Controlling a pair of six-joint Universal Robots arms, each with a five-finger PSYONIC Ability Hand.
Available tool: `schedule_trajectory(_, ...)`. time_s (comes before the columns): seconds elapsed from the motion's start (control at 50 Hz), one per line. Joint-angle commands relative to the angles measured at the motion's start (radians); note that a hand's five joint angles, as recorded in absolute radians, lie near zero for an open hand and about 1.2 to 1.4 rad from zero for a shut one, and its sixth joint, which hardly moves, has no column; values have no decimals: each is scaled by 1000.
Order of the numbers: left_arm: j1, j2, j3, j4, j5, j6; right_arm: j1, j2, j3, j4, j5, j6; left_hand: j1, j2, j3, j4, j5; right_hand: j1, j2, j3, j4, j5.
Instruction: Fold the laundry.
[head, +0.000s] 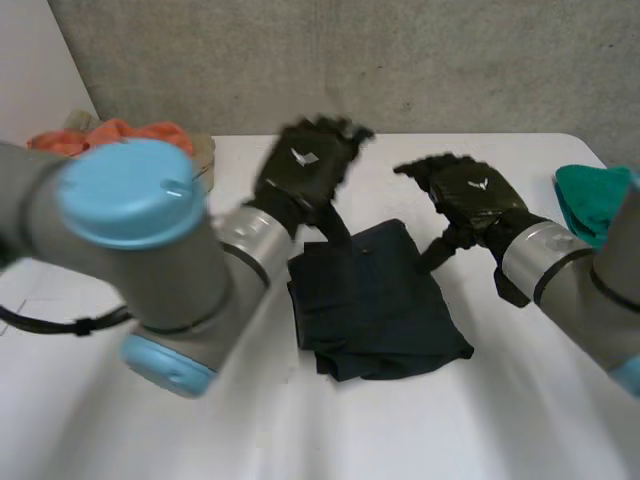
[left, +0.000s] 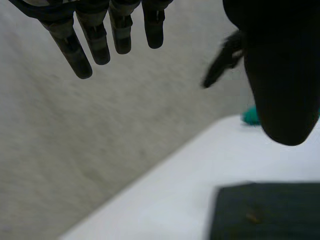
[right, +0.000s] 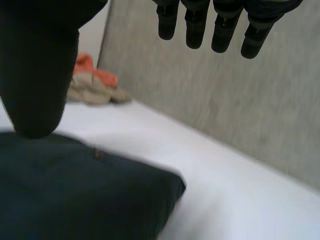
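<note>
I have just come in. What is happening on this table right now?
A two-armed robot is folding laundry on a white table. A dark cloth lies folded in the middle of it. The left hand and the right hand hover over the cloth's far edge, one at each side, both open and holding nothing. A pile of orange and beige clothes sits at the far left corner, and a teal cloth lies at the right edge.
</note>
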Motion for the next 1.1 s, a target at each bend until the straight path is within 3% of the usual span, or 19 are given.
schedule_trajectory(0.02, -63, -187, 123, -177, -98, -25, -1, 250, -248, 279, 4, -73, -4, -14, -16, -9, -26, -47, -33, -32, -34, -47)
schedule_trajectory(0.16, -71, -316, 189, -300, -246, -23, -1, 431, -394, 408, 42, -107, 2, -8, -10, -3, -20, -47, -33, -32, -34, -47)
schedule_trajectory(0.36, -37, -286, 216, -424, -209, -23, 5, 376, -384, 388, 225, -335, -7, -17, -19, -12, -29, -47, -33, -32, -34, -47)
schedule_trajectory(0.42, -27, -186, 226, -426, -146, -26, 14, 328, -347, 332, 237, -343, -16, -26, -27, -21, -37, -47, -33, -32, -34, -47)
schedule_trajectory(0.52, -8, -77, 232, -411, -50, -20, 94, 96, -122, 98, 245, -392, -18, -28, -30, -24, -40, -47, -33, -32, -34, -47)
schedule_trajectory(0.58, 44, -19, 242, -377, 36, -20, 123, 9, 19, -32, 245, -431, -24, -34, -36, -30, -46, -47, -33, -32, -34, -47)
schedule_trajectory(0.64, 87, 29, 245, -343, 168, -22, 155, -54, 185, -179, 231, -461, -21, -31, -33, -27, -43, -47, -33, -32, -34, -47)
schedule_trajectory(0.66, 99, 47, 248, -337, 252, -22, 170, -64, 258, -236, 229, -466, -18, -28, -30, -24, -40, -47, -33, -32, -34, -47)
schedule_trajectory(0.72, 108, 63, 260, -338, 403, -26, 212, -58, 368, -320, 231, -472, -18, -28, -30, -24, -40, -47, -33, -32, -34, -47)
schedule_trajectory(0.74, 118, 67, 266, -340, 496, -30, 227, -54, 392, -334, 231, -475, -16, -26, -27, -21, -37, -47, -33, -32, -34, -47)
schedule_trajectory(0.82, 148, 69, 266, -371, 674, -39, 264, -6, 454, -391, 237, -472, -7, -17, -19, -12, -29, -47, -33, -32, -34, -47)
schedule_trajectory(0.88, 158, 72, 262, -400, 714, -39, 267, 72, 459, -458, 237, -468, -4, -14, -16, -9, -26, -47, -33, -32, -34, -47)
schedule_trajectory(1.1, 128, 73, 219, -405, 714, -33, 266, 236, 344, -650, 246, -477, -4, -14, -16, -9, -26, -47, -33, -32, -34, -47)
